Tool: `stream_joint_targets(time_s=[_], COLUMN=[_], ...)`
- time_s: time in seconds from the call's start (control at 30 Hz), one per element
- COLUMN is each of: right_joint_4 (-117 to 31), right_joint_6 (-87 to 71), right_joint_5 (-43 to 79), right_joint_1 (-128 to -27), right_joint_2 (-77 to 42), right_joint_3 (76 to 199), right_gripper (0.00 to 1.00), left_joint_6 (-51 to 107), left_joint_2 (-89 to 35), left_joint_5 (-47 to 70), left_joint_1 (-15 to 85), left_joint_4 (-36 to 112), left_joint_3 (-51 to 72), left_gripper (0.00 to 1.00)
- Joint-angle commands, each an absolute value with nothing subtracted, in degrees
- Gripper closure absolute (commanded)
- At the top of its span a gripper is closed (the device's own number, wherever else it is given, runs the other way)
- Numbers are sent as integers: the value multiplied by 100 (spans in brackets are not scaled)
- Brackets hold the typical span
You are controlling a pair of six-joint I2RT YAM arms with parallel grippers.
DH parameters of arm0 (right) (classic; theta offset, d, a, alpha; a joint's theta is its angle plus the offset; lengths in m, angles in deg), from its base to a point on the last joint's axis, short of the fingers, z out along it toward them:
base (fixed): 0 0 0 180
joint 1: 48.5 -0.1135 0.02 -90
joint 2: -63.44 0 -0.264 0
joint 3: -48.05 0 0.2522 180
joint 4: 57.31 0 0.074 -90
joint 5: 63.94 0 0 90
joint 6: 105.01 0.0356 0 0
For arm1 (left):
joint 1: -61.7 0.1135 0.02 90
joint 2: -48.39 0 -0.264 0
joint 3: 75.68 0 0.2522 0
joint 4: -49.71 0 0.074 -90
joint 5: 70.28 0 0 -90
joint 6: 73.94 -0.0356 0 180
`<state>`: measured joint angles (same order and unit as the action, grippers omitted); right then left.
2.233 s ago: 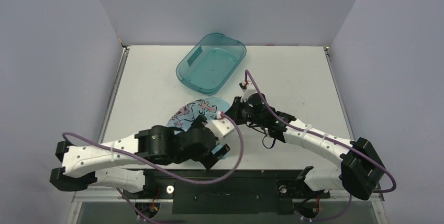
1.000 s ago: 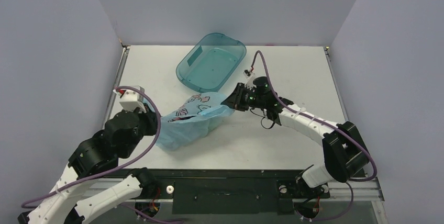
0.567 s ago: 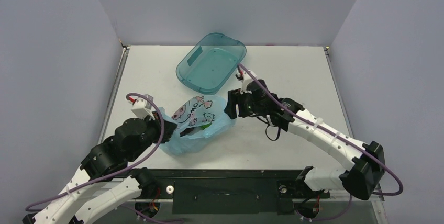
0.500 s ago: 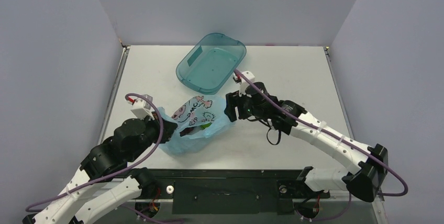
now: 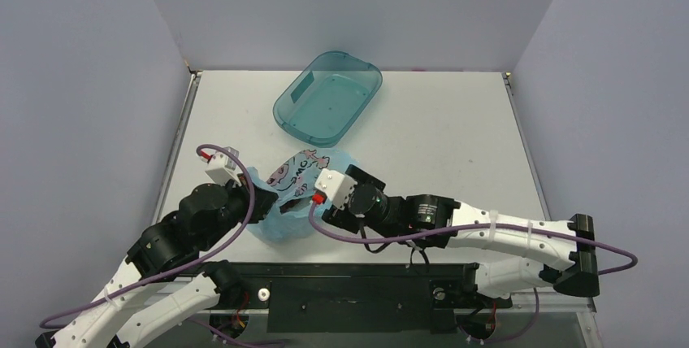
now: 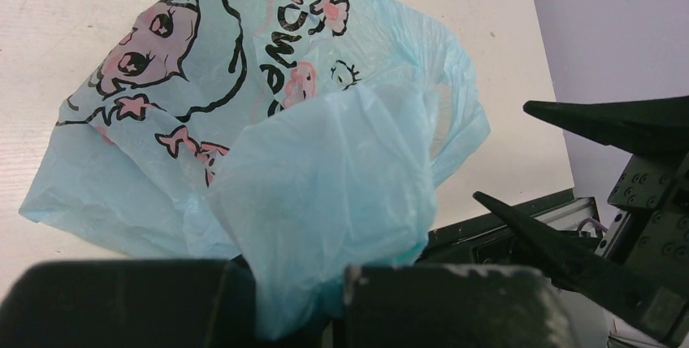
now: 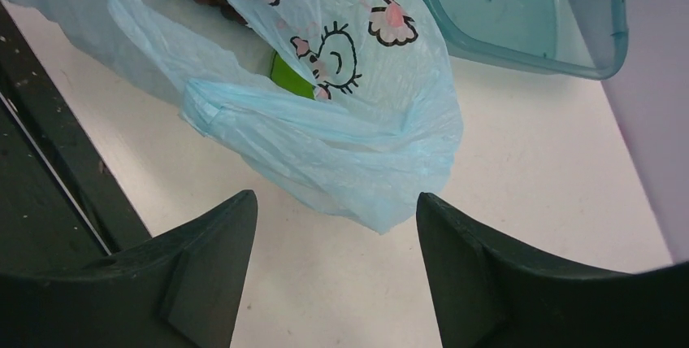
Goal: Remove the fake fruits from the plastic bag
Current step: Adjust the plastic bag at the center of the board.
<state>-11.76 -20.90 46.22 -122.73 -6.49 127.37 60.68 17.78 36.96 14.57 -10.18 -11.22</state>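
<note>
Veiling fruit (image 7: 291, 77) — plastic bag (image 7: 325, 128), tub (image 7: 504, 43) beyond

The fake fruits (image 7: 291, 78) lie inside the plastic bag (image 5: 294, 176), before the tub (image 5: 329, 97).

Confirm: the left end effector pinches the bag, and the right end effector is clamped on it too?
No. The left end effector does pinch the bag, but the right end effector is open, holding nothing; the right wrist view shows it.

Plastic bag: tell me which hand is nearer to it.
Left. The left hand is shut on a fold of the plastic bag; the right hand is open beside it, not touching.
</note>
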Motion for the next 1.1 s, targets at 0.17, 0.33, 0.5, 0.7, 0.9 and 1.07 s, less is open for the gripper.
stream_joint_targets(time_s=[0.17,0.33,0.5,0.7,0.9,1.07], right_joint_4=[-1404,-1661,-2143,-2455,-2571,-3145], right_joint_6=[-2960,-3038,-3037,-2596,-692,1171], right_joint_5=[6020,6325,6709,6375,5504,4070], right_joint_1=[-12647,-12651,-12652,-12374,-11212,-9428], right_joint_2=[-1445,-2033,-2281,-1850,-1310,-625], right_joint_3=[12822,13176,13302,13412,13916,13766], right_gripper=[35,40,70,100,100,100], left_joint_6=[6165,6206,6184,6157,6186,5983], left_joint_2=[1737,1685,1677,1693,1722,1707], left_joint_5=[3597,3543,3571,3818,4506,5199], left_joint_1=[1486,1479,1477,1484,1486,1470], left_joint_4=[-825,-802,-879,-1276,-1783,-2175], left_joint_3=[-1051,-1026,-978,-610,309,1154], left_gripper=[100,100,100,100,100,100])
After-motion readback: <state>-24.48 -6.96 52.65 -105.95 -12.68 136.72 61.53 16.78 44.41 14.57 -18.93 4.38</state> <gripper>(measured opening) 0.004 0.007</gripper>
